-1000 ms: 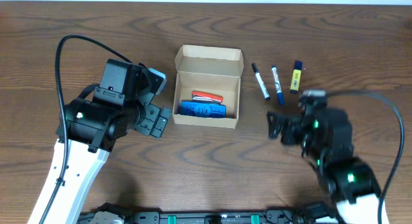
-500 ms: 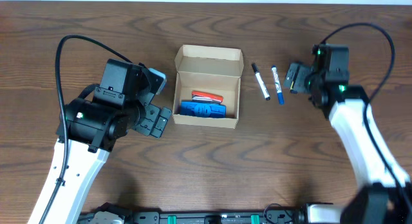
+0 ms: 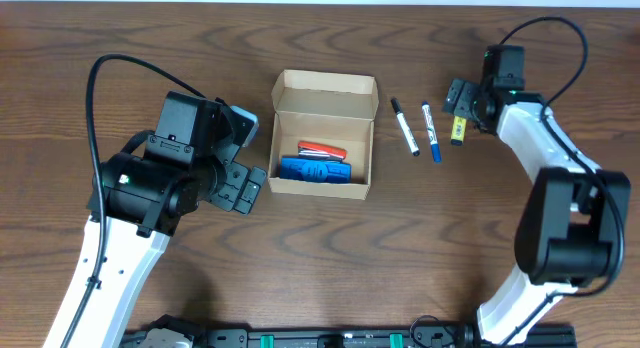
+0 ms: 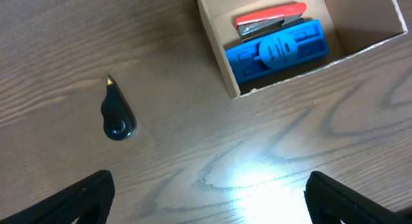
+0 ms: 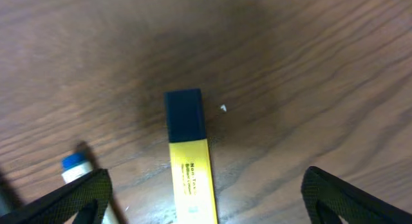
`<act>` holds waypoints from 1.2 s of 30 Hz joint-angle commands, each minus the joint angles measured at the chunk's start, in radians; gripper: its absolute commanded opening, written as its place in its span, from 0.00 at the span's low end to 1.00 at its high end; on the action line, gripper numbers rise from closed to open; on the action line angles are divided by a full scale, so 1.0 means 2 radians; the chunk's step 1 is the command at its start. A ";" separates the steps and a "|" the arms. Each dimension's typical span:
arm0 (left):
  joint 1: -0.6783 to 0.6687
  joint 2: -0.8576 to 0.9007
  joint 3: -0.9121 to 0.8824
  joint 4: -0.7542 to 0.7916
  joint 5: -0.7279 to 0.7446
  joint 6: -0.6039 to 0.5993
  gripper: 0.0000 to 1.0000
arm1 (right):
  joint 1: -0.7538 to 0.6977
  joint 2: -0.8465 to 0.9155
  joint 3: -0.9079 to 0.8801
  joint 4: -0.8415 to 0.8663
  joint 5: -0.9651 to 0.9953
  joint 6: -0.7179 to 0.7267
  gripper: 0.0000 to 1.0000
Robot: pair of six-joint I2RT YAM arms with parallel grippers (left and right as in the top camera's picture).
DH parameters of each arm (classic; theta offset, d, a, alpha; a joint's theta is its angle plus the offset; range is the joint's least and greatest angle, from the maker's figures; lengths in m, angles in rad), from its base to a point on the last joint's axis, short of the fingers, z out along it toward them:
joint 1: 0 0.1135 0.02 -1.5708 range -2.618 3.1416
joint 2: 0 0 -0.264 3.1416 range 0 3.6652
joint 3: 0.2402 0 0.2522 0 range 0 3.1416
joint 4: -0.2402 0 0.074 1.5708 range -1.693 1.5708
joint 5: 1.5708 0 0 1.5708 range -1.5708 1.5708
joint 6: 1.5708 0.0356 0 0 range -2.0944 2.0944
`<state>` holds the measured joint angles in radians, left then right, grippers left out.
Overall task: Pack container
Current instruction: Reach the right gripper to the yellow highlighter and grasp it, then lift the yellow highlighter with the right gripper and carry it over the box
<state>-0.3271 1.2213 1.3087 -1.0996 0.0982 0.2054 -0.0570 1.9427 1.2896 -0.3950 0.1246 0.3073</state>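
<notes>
The container, a small tan cardboard box [image 3: 326,86] with its flap lid open, sits at the table's middle. It holds a red stapler [image 3: 322,149] and a blue object [image 3: 314,170]. To its right lie a black marker [image 3: 404,126], a blue marker [image 3: 430,131] and a yellow highlighter [image 3: 458,130]. My right gripper [image 3: 462,103] is open above the highlighter [image 5: 190,166], its fingers on either side and apart from it. My left gripper [image 3: 240,183] is open and empty left of the box. In the left wrist view [image 4: 209,198] the box wall [image 4: 216,50] is ahead.
A dark teardrop-shaped object lies on the wood left of the box. The blue marker's tip [image 5: 73,166] lies just left of the highlighter, close to my right gripper's left finger. The table's back edge is near the markers.
My right arm has swung from the front right of the table back to above the yellow highlighter. The left arm and the box have not moved.
</notes>
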 commanded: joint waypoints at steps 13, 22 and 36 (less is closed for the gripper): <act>0.003 -0.003 0.005 -0.002 0.002 -0.006 0.95 | -0.004 0.061 0.009 0.006 -0.001 0.016 0.80; 0.003 -0.003 0.005 -0.002 0.002 -0.006 0.95 | -0.004 0.083 0.009 0.005 -0.001 0.016 0.69; 0.003 -0.003 0.005 -0.002 0.002 -0.006 0.95 | -0.004 0.083 0.010 -0.005 -0.024 0.016 0.24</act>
<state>-0.3271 1.2213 1.3087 -1.1000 0.0986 0.2058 -0.0578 2.0708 1.3148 -0.3820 0.1070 0.3325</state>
